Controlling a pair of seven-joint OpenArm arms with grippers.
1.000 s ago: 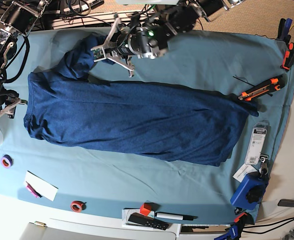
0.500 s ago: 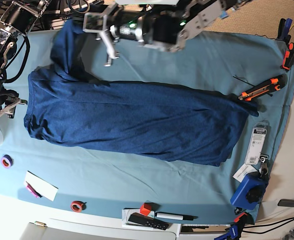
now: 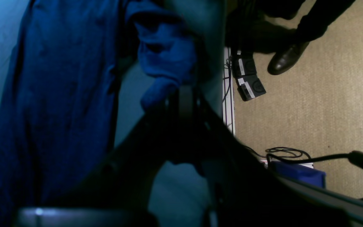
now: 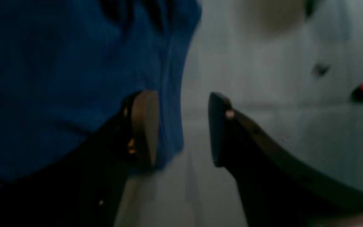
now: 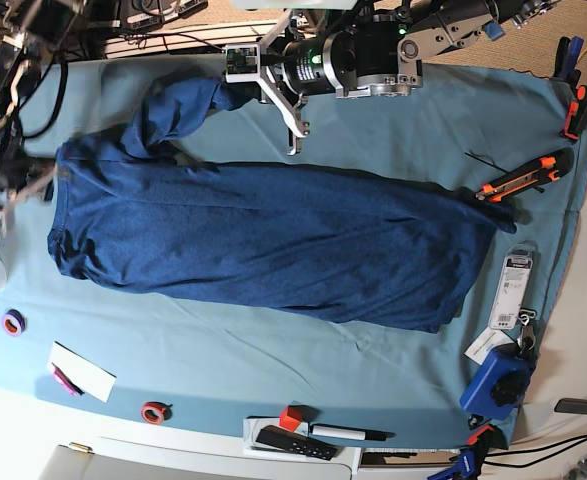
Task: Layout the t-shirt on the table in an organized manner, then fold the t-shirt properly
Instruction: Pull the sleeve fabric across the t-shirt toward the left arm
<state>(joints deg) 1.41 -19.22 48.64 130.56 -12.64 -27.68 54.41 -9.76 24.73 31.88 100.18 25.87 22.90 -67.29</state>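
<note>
The t-shirt [image 5: 273, 235] is laid lengthwise across the middle of the table [image 5: 443, 110], its body folded into a long dark navy band that runs from near the left edge to near the right edge. One sleeve [image 5: 178, 110] is drawn out from the band toward the far left corner and is lifted clear of the cloth at its tip. That tip is pinched by the left gripper [image 5: 235, 88], whose fingers are pressed together on the fabric; in the left wrist view the bunched blue sleeve [image 3: 165, 56] is seen gathered just ahead of the dark fingers.

The right gripper [image 5: 13, 185] is placed at the left edge of the table, beside the end of the t-shirt. In the right wrist view its two fingers [image 4: 143, 126] are seen spread apart, with one finger against the edge of the blue fabric [image 4: 74, 78] and the other over bare table; nothing is clamped between them.

Along the right edge an orange and black utility knife [image 5: 518, 178] is laid just beside the end of the t-shirt, and a packaged item [image 5: 514, 288] is seen below it. A blue device [image 5: 497, 382] is set at the near right corner. Along the near edge, a red block [image 5: 291, 418], a black marker [image 5: 351, 433], a red tape ring [image 5: 154, 411] and a white card [image 5: 83, 371] are seen. A purple tape ring [image 5: 13, 322] lies close to the left edge.
</note>
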